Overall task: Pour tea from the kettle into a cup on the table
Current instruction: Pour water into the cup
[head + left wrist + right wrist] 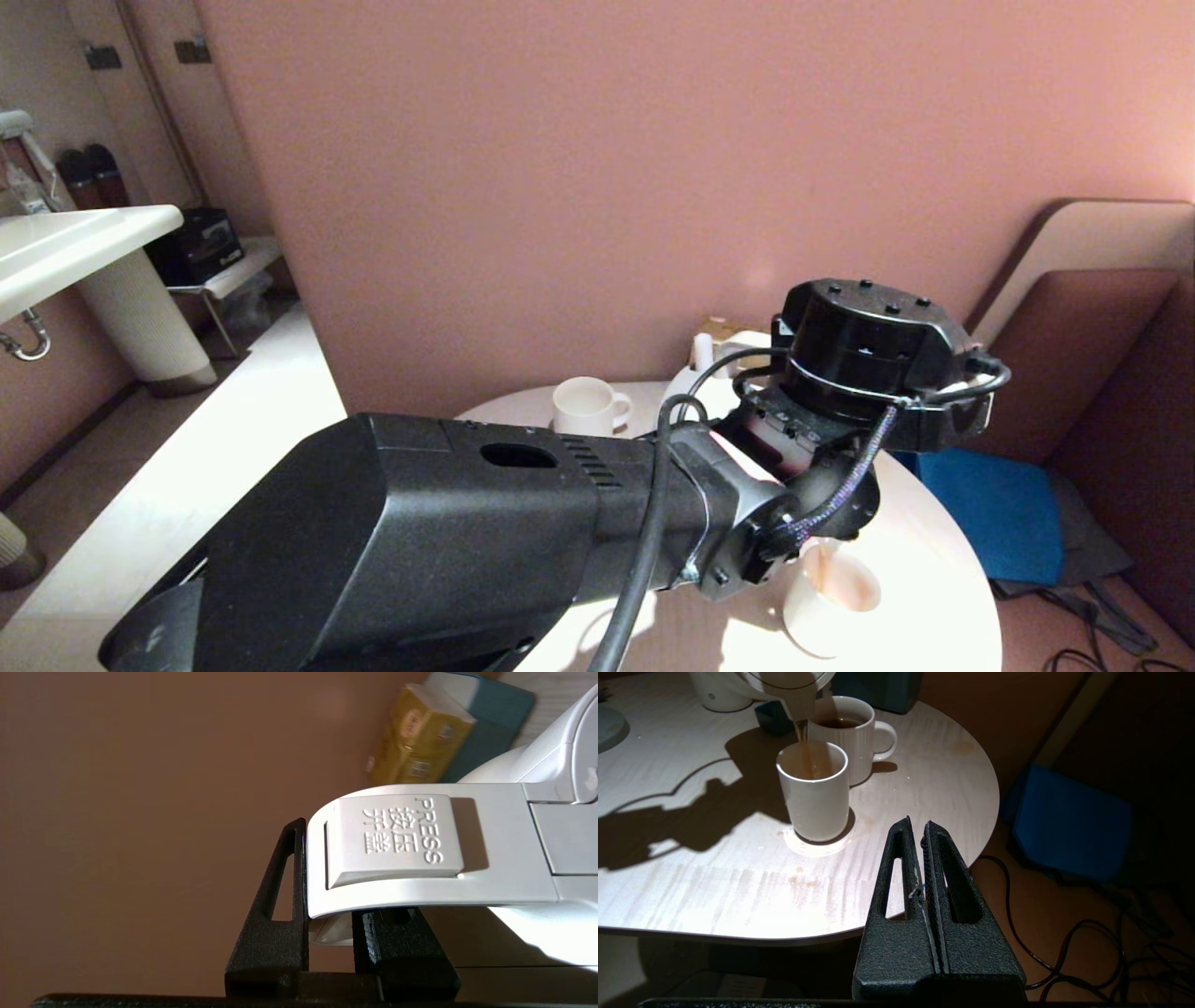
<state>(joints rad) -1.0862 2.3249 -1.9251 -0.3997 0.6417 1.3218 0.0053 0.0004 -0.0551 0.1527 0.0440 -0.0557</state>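
My left gripper [329, 914] is shut on the cream-white kettle's [537, 849] handle, just behind its PRESS button. The kettle is tilted, and its spout [796, 700] hangs over the plain white cup [815, 793]. A thin stream of reddish-brown tea [803, 737] falls into that cup, which stands on the pale round table [691, 882]. In the head view my left arm hides most of the kettle, and the cup [831, 597] shows below the wrist with tea inside. My right gripper [920, 823] is shut and empty, low beside the table's near edge.
A ribbed white mug [852, 737] holding tea stands right behind the cup. Another white mug [583, 406] sits at the table's far side. A yellow box [420, 737] and a teal box [490, 714] lie beyond the kettle. A blue cushion [994, 509] and cables [1064, 952] lie on the bench seat.
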